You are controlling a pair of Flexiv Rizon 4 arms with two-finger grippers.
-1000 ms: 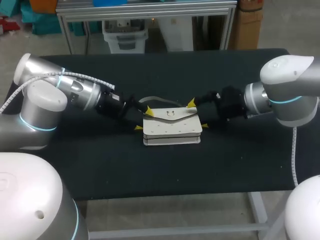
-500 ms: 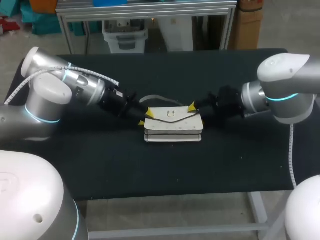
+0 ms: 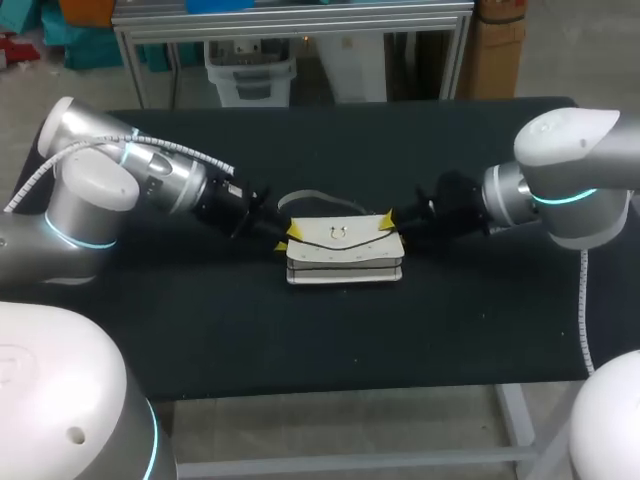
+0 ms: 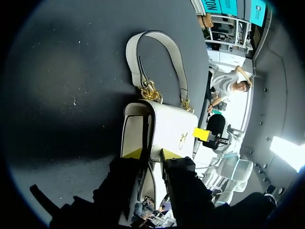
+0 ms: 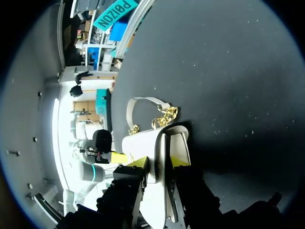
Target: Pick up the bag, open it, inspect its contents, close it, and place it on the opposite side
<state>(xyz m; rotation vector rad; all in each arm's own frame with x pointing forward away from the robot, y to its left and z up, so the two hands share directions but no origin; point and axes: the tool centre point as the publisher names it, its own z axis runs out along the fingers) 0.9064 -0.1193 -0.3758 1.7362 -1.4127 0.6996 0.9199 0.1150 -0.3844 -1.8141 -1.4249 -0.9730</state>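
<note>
One bag (image 3: 344, 252), pinched, left gripper (image 4: 151, 154), right gripper (image 5: 158, 162)

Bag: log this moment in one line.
bag: on table, flap shut | left jaws: gripping one end | right jaws: gripping other end

White bag (image 5: 143, 140) end pinched between claw (image 5: 158, 162) tips, gold-chained strap (image 5: 143, 101) ahead, dark table (image 5: 228, 71)
</note>
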